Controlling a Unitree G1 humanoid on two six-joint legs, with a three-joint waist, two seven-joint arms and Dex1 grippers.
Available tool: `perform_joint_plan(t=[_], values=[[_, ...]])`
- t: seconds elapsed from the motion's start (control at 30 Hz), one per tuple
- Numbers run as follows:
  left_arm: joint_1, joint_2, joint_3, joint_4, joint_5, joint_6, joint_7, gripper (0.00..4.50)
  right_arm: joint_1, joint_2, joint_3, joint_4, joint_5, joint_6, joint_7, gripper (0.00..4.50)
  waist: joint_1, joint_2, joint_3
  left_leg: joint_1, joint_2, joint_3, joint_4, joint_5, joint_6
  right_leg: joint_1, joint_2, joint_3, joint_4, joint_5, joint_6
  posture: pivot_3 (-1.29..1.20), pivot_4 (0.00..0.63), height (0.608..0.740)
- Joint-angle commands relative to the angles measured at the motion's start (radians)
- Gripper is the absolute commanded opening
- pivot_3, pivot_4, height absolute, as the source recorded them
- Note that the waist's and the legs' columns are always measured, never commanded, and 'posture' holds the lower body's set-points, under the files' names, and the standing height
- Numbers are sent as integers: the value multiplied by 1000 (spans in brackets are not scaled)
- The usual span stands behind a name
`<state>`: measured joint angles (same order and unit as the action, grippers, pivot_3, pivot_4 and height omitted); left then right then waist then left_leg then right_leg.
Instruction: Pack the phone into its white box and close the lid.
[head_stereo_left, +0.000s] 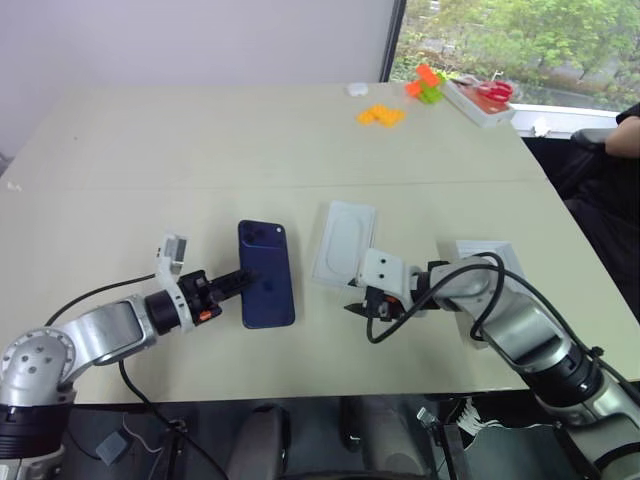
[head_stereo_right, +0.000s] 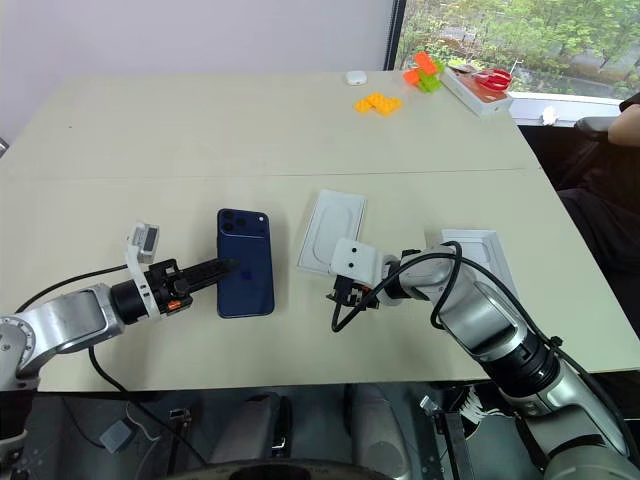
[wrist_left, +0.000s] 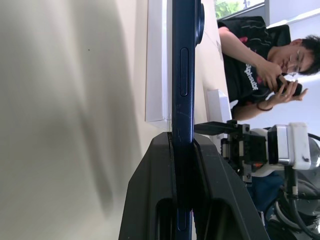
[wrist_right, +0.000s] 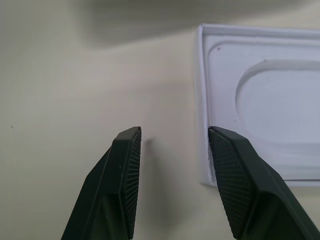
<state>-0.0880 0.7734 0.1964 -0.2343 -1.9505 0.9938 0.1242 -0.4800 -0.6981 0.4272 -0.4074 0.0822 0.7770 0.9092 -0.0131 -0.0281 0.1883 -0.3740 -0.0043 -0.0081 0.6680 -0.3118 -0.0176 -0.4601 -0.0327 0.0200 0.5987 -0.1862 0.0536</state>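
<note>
The dark navy phone (head_stereo_left: 268, 262) is held back-up above the cream table (head_stereo_left: 200, 150), camera cluster at its far corner. My left gripper (head_stereo_left: 243, 279) is shut on the phone's left long edge; in the left wrist view the phone (wrist_left: 183, 75) sits edge-on between the two black fingers (wrist_left: 150, 195). My right gripper (wrist_right: 175, 135) hangs open just above the table, beside the near corner of the white box tray with an oval recess. A shallow white piece (head_stereo_right: 474, 250) with a raised rim lies to the right, partly behind my right forearm. That is the lid.
Orange blocks (head_stereo_left: 381, 115), green and orange blocks (head_stereo_left: 427, 85) and a white tray (head_stereo_left: 478, 112) holding red things sit at the far right corner. A seated person (wrist_left: 260, 65) is beyond the table's right edge. The table's front edge runs close below both grippers.
</note>
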Motion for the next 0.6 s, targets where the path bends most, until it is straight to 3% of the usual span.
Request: perform_joint_plan(t=[0.03, 0.07, 0.3, 0.47, 0.6], values=[[-16, 3, 12, -18, -17, -17, -20, 0, -2, -12, 3, -2, -16, -25, 0, 339, 1, 0, 0, 0, 0, 0, 0, 0, 0, 0, 0, 0, 0, 0, 0, 0, 150, 726], [-15, 2, 12, -18, -19, -19, -18, 0, -1, -13, 2, -2, -18, -28, 1, 24, 1, 0, 0, 0, 0, 0, 0, 0, 0, 0, 0, 0, 0, 0, 0, 0, 150, 726], [-20, -3, 38, -11, -22, -30, -23, 0, 28, -74, -18, -69, -14, -113, 62, 24, 2, 0, 0, 0, 0, 0, 0, 0, 0, 0, 0, 0, 0, 0, 0, 0, 150, 726], [-40, -5, 42, -15, -22, -29, -23, 0, 136, -187, -75, -214, 74, -161, 170, 24, 5, 0, 0, 0, 0, -1, 0, 0, 0, 1, 0, -1, 0, 2, 3, 0, 150, 726], [-73, -29, 18, -33, -22, -28, -9, 0, 196, -215, -88, -263, 81, -159, 164, 24, 2, -1, 0, 1, 0, 0, 1, 0, 0, 2, 0, 0, 0, 1, 2, 0, 150, 726]])
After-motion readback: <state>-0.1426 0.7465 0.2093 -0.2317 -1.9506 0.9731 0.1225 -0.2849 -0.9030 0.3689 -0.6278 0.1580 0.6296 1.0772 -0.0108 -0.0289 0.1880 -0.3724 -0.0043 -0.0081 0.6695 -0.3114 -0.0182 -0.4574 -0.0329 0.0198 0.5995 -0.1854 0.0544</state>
